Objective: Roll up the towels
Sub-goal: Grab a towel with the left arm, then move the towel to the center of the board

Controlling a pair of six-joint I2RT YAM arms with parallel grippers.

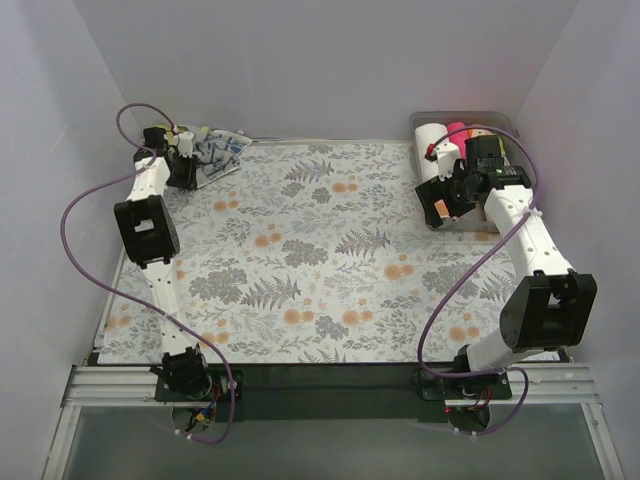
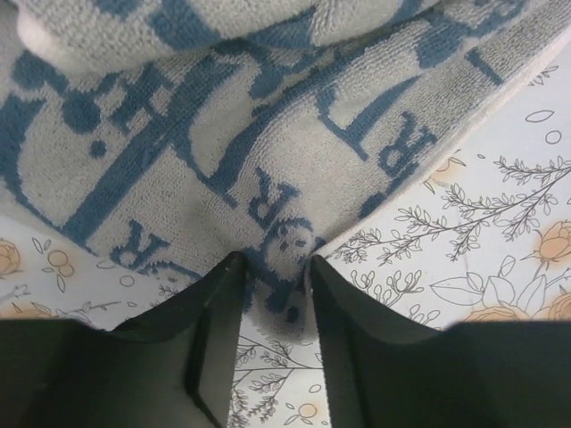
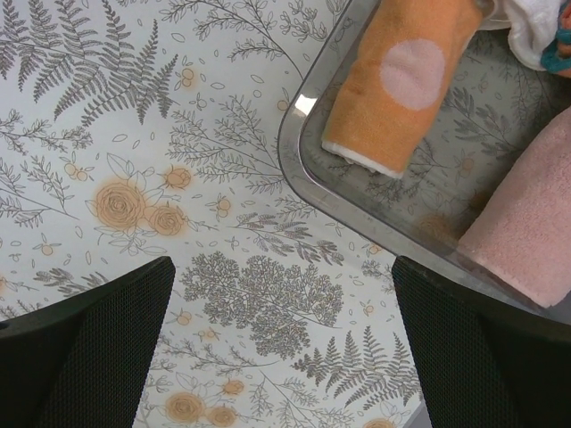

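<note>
One blue-print towel (image 2: pixel 268 134), axis diagonal.

White blue-print towel (image 2: pixel 268 134) unrolled, far-left; orange roll (image 3: pixel 401 80), pink roll (image 3: pixel 526 232) binned.

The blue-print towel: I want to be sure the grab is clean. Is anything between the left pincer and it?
Nothing visible. The left pincer is already at the edge of the blue-print towel, its fingers on either side of a fold of cloth, over the floral table covering.
</note>
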